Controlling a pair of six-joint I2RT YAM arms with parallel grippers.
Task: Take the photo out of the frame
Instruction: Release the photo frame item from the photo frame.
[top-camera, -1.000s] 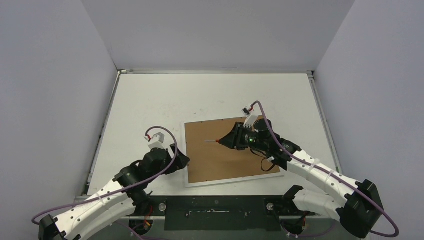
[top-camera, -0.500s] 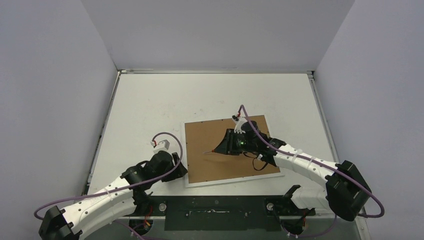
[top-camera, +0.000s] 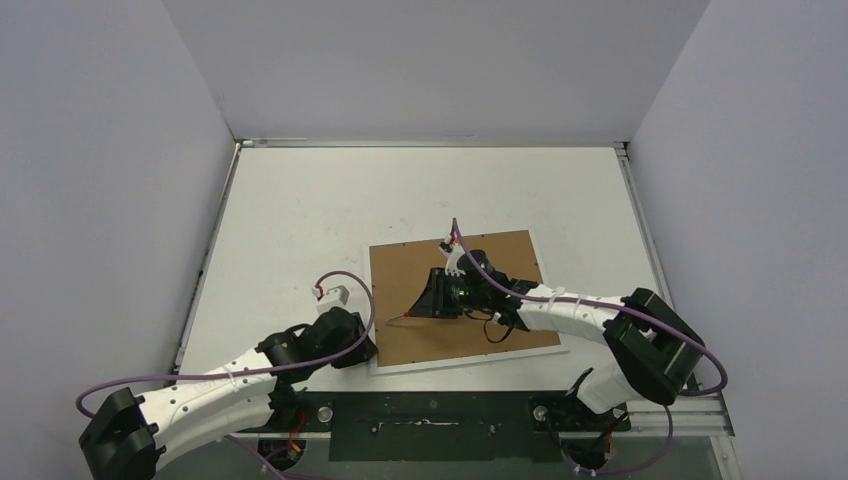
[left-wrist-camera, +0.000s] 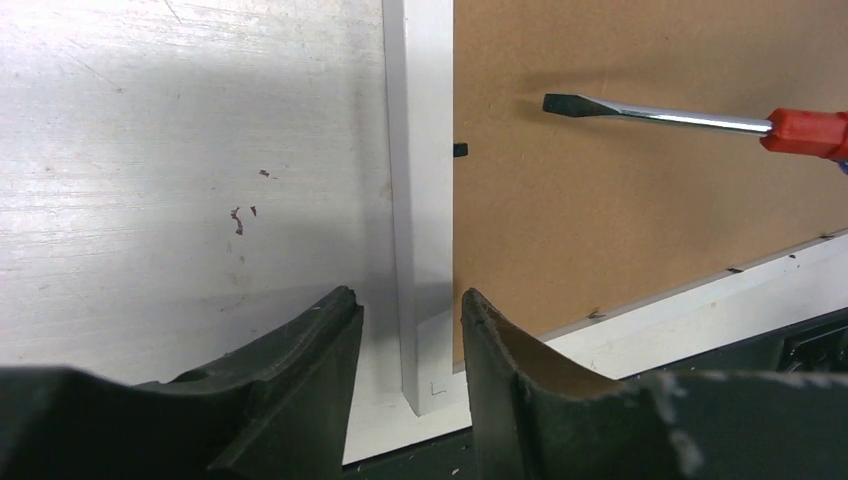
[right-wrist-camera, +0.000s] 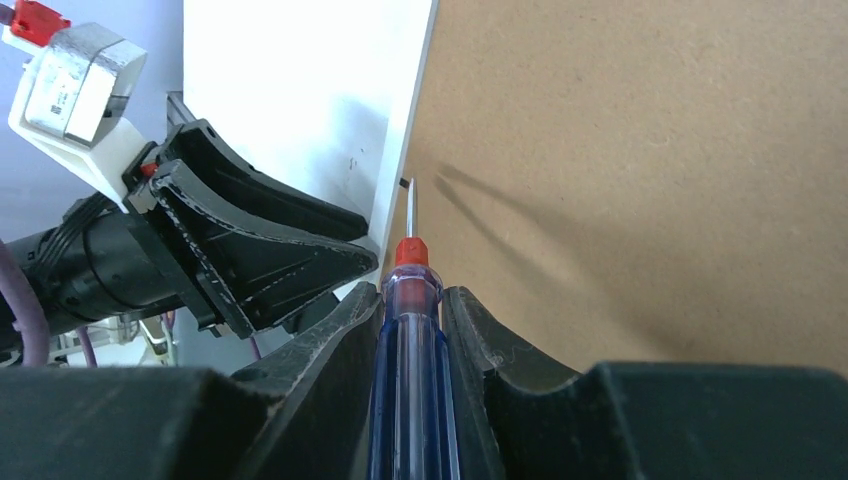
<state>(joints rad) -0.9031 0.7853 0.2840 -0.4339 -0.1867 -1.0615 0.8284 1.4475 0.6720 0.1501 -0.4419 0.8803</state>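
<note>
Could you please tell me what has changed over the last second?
The right claw, shut on the screwdriver, swept left and nearer over the backing board. The left claw drew back to the near-left corner of the frame, which stayed put.

The large flat white-bordered picture frame (top-camera: 400, 275) lies fibreboard back up on the white table (top-camera: 300, 210), toward 6 o'clock. The left end effector (left-wrist-camera: 405, 300) straddles its border strip at the 7 o'clock corner. The small red-and-blue screwdriver (left-wrist-camera: 700, 122), in the right end effector (right-wrist-camera: 412, 290), points over the backing toward 8 o'clock.
</note>
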